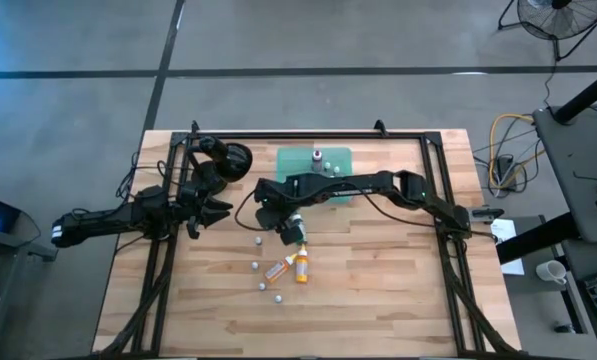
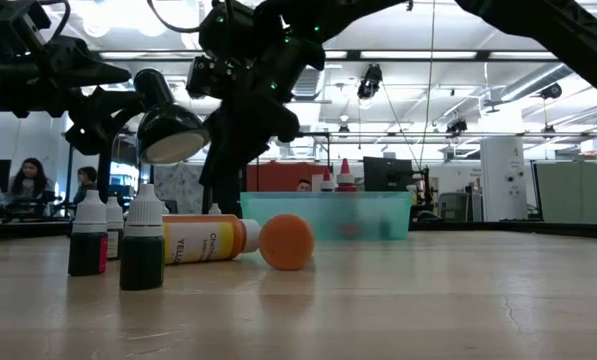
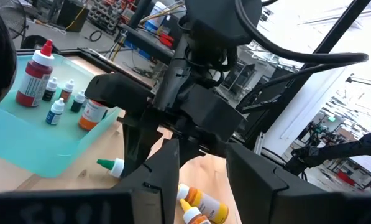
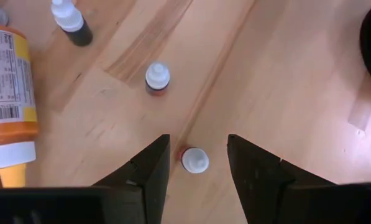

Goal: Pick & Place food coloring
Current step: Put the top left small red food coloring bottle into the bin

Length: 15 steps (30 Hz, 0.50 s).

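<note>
Left arm: it lies over the left part of the light wooden plank table (image 1: 378, 290). Its pincer (image 1: 215, 212) hangs above the boards with the two dark fingers (image 3: 163, 171) parted and nothing between them, pointing toward the right arm.

Centre: the right arm reaches from the right side across the table's middle. Its pincer (image 4: 197, 163) points down over the boards, fingers apart and gripping nothing. Directly below the gap stands a small white-capped bottle with a red body (image 4: 194, 160), upright and untouched. A second small white-capped bottle (image 4: 157, 78) stands just beyond it, and a third, dark-bodied one (image 4: 72, 23) further off.

Near the middle of the table two larger orange-yellow plastic bottles (image 1: 289, 266) lie on their sides, touching or nearly so; one label reads "YELLOW" in the low view. A green-tipped bottle (image 1: 296, 232) lies close under the right wrist. Several small white-capped bottles (image 1: 257, 265) stand scattered on the boards around them, apart from one another.

Far edge, centre: a flat translucent green plastic tray (image 1: 338, 158) rests on the table. The left wrist view shows it holding a taller red bottle (image 3: 36, 76), several small white-capped bottles (image 3: 56, 111) and one orange bottle (image 3: 92, 113).

Background: people are seated in the room beyond the table's left end.
</note>
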Motion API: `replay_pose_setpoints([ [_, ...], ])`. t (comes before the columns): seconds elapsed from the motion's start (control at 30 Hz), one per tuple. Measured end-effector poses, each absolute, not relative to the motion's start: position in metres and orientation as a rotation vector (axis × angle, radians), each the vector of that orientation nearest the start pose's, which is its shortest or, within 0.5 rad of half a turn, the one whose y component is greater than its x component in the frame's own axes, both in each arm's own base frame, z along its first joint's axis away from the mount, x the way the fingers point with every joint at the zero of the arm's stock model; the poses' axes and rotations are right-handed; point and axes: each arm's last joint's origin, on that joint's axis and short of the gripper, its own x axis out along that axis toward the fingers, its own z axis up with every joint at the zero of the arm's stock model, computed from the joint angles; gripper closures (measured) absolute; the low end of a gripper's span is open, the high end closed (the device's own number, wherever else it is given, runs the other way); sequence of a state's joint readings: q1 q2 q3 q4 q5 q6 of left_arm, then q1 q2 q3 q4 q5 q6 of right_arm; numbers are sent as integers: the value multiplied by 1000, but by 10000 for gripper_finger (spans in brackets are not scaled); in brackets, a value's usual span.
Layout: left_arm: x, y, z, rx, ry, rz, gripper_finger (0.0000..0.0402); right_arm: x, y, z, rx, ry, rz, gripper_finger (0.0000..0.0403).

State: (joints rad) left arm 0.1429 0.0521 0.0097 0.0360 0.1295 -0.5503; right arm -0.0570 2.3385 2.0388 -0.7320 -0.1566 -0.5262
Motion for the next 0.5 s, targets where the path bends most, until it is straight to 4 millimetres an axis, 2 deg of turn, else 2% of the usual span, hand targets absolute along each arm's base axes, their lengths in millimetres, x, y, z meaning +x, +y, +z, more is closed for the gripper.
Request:
replay_pose_setpoints([
  [0.27,100,11,166,-551,2,14,296,501,-28,175,-414,979,371,250],
  [0.5,100,11,166,-551,3,14,296,503,-30,178,-429,985,303,250],
])
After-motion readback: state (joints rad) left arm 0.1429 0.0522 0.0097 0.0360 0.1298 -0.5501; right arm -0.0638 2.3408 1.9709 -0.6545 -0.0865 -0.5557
